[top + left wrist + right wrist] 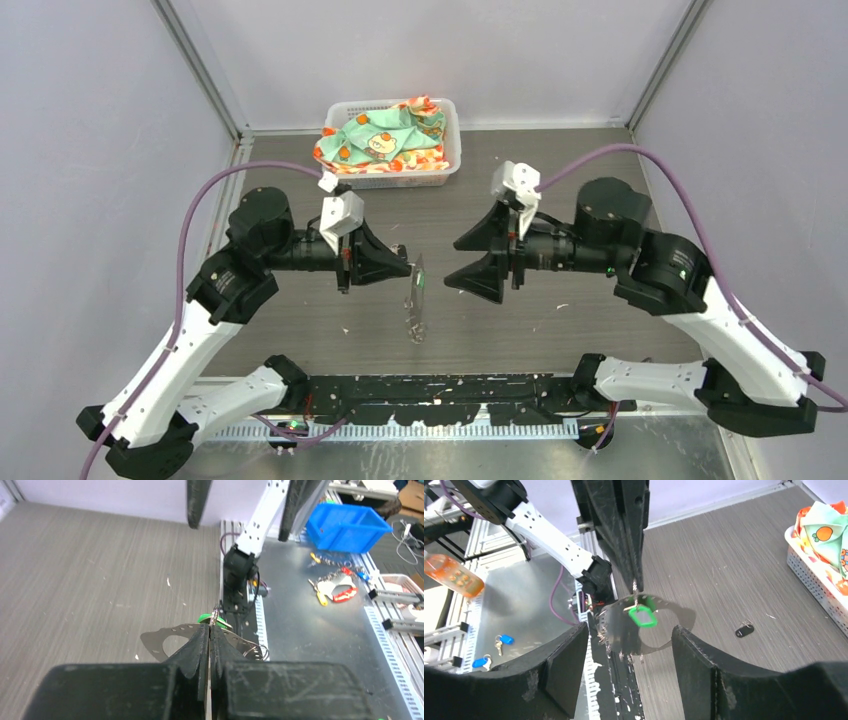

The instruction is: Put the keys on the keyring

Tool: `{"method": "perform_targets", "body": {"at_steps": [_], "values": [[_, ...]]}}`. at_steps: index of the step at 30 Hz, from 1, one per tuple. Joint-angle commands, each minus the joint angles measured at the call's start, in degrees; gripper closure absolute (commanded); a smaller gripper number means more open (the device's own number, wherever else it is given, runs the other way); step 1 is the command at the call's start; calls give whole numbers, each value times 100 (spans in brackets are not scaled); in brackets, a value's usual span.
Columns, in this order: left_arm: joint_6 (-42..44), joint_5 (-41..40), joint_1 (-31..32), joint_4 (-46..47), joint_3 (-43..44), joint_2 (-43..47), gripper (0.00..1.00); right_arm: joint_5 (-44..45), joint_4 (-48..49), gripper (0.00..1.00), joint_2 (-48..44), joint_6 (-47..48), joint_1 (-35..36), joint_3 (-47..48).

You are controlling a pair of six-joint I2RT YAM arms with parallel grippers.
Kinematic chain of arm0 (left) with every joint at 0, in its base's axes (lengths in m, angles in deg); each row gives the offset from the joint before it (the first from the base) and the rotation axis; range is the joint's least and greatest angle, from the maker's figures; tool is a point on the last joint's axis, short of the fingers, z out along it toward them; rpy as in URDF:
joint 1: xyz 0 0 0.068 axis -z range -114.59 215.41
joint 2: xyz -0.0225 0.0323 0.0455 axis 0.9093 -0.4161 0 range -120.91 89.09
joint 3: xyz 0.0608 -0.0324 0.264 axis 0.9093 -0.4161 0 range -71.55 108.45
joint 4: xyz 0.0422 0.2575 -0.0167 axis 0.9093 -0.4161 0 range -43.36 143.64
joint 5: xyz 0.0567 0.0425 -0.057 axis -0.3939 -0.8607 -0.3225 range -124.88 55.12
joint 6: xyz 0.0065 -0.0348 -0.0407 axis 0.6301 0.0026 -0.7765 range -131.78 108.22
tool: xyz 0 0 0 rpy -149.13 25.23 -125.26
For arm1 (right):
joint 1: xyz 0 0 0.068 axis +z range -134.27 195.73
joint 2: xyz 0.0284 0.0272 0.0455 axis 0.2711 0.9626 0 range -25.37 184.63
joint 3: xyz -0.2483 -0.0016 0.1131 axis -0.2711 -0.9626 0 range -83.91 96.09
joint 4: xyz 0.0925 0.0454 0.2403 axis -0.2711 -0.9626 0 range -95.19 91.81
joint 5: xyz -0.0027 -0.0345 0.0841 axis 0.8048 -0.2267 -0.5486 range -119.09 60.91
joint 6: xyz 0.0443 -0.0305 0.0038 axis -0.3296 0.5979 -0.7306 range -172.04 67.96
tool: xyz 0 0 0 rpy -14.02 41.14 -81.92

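Note:
My left gripper is shut on the top edge of the keyring and holds it hanging above the table. The keyring is a thin silver-grey loop with a toothed edge, seen in the left wrist view and the right wrist view. The green-headed key hangs at the ring just under the left fingertips; it also shows in the left wrist view. The black-headed key lies alone on the table. My right gripper is open and empty, facing the ring from a short way off.
A white basket holding patterned cloth stands at the back centre, also in the right wrist view. Beyond the table's near edge lies a metal bench with a blue bin, loose keys and an orange bottle.

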State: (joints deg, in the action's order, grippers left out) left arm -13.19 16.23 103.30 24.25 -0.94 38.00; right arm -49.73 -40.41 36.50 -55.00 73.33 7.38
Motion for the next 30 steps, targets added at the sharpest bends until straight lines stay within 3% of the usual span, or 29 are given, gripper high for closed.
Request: {"method": "perform_targets", "body": {"at_steps": [1,10,15,26,30], "values": [[-1101,-357,21,1549,26,117,100,105,1242,34,-306,-570,-5,-689],[-1425,-416,18,2007,52,83,100,-28,2146,36,-442,-1044,-12,-1331],[-1605,-470,19,2232,67,65,100,15,2460,43,-442,-1140,-7,-1429],[-1800,-565,17,2574,164,-16,100,259,2600,56,-624,-1183,-12,-1482],[-1810,-580,22,2528,172,3,100,357,2552,54,-553,-1172,-6,-1438]]}}
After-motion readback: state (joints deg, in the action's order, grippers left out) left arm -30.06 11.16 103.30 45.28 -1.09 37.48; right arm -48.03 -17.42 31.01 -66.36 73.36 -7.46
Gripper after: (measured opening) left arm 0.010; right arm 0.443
